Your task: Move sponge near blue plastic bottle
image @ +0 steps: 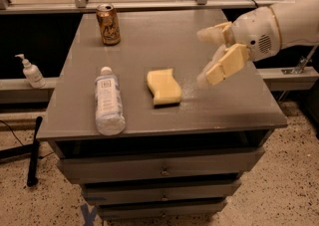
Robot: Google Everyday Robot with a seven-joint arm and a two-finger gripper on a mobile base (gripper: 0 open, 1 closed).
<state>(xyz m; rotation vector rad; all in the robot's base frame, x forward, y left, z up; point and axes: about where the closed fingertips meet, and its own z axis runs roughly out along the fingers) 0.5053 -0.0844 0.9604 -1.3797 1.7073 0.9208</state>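
The pale yellow sponge lies flat on the grey cabinet top, a little right of the blue plastic bottle. The bottle lies on its side with its white cap pointing away from me. My gripper hangs above the cabinet top to the right of the sponge, apart from it. Its cream-yellow fingers are spread open and hold nothing.
A gold drink can stands at the back left of the top. A white pump dispenser stands on a ledge to the left. Drawers sit below the top. A black pole leans at the lower left.
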